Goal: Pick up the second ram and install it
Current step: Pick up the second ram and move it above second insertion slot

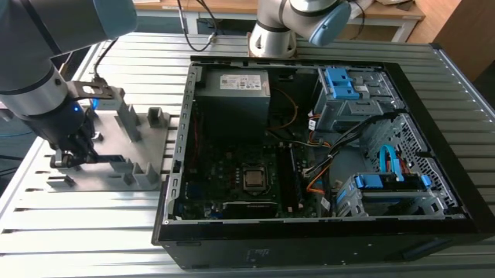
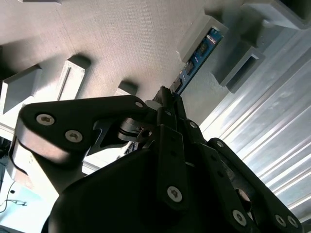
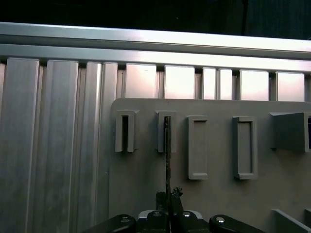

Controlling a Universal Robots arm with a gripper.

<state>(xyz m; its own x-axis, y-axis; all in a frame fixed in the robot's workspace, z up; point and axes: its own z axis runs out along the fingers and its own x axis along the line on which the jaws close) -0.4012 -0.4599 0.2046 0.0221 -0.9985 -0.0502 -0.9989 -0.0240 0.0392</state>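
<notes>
Where the second ram [image 3: 167, 160] stands edge-up in a holder slot [image 3: 160, 141], the tool [image 3: 168, 196] clamps it.

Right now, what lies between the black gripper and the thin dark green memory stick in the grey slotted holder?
Nothing. In both wrist views the black gripper pinches the thin dark memory stick directly, with no gap.

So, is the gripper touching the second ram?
Touching. In the first wrist view the gripper is closed on the second ram, with no gap at either side.
</notes>
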